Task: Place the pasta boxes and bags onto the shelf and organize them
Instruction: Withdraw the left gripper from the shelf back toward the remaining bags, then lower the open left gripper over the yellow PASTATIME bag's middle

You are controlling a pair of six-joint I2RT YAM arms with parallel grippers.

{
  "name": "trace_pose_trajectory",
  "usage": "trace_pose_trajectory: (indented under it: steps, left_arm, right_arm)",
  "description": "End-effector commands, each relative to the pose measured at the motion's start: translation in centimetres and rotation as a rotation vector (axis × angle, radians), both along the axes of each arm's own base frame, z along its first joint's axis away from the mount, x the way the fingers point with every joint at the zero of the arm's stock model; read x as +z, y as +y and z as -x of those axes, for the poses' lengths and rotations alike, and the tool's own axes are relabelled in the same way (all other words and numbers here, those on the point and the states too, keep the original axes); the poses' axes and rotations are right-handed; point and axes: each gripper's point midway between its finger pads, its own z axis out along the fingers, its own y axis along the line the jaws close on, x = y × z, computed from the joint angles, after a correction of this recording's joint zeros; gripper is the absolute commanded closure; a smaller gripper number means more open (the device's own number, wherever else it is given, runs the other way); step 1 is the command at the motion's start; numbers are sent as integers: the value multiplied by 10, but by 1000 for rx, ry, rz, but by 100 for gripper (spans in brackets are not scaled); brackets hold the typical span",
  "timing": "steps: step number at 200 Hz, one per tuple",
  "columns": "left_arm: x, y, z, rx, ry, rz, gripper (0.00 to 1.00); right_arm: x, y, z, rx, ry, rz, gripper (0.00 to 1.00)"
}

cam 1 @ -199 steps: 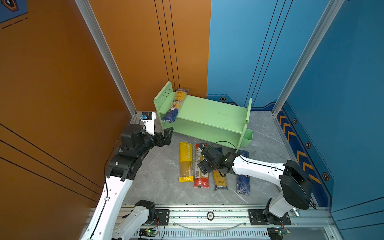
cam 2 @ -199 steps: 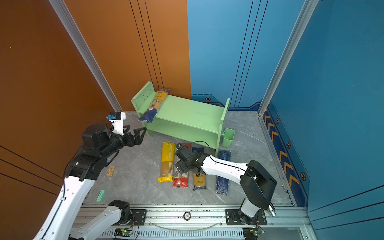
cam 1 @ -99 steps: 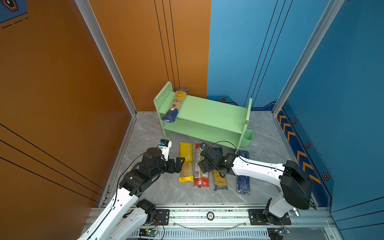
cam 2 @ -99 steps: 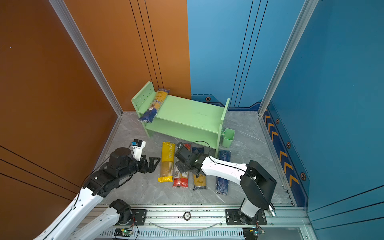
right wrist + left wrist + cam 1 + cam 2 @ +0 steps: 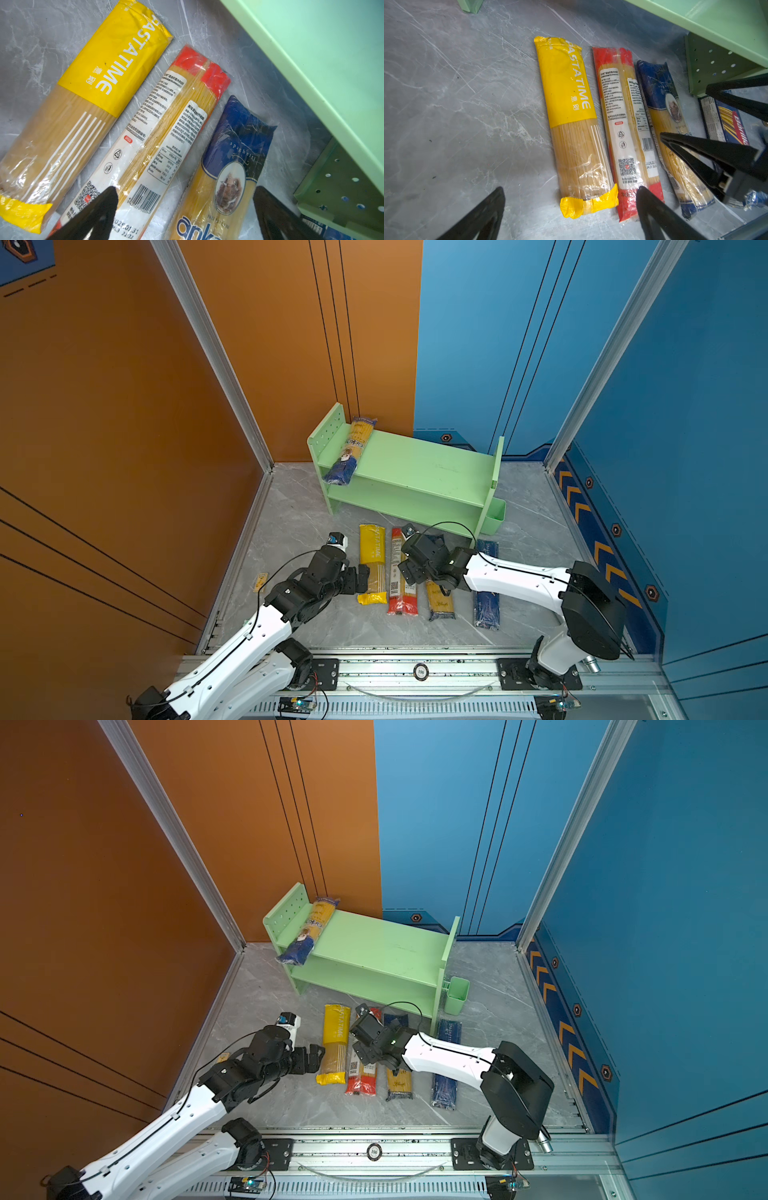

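Jaws wide, empty: my left gripper (image 5: 571, 187) faces the yellow bag (image 5: 571, 116) end-on, gap across its width.

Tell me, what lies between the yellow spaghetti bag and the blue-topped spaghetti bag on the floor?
The clear plastic spaghetti bag with red ends; both wrist views show it.

The grey bench (image 5: 446, 104) is smooth, marble-veined and faintly shiny. The yellow bag (image 5: 571, 116), the red-ended bag (image 5: 623, 124) and the blue-and-yellow bag (image 5: 232, 166) are glossy, crinkled plastic film, partly clear; the red-ended one carries white paper-like labels. The blue box (image 5: 724, 122) looks like printed card. The green shelf (image 5: 322, 52) is smooth and matt. The black fingers (image 5: 654, 214) look like matt plastic.
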Motion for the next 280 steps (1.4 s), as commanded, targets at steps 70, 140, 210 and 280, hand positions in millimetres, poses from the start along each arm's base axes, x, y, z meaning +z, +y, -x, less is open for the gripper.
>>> trace_pose_trajectory:
  steps: [70,140,210,280]
  left_arm:
    - [-25,-20,-8,22,32,-13,1]
    - [-45,-30,-9,15,80,-47,1]
    - [-68,-37,-14,26,128,-69,1]
    - [-86,-31,-14,73,176,-113,1]
  right_arm:
    - [1,-17,-1,-45,-10,21,0]
    - [1,-21,-2,-52,-11,11,0]
    - [0,-27,-3,-61,-5,1,0]
    - [0,-33,-3,-74,-5,-10,0]
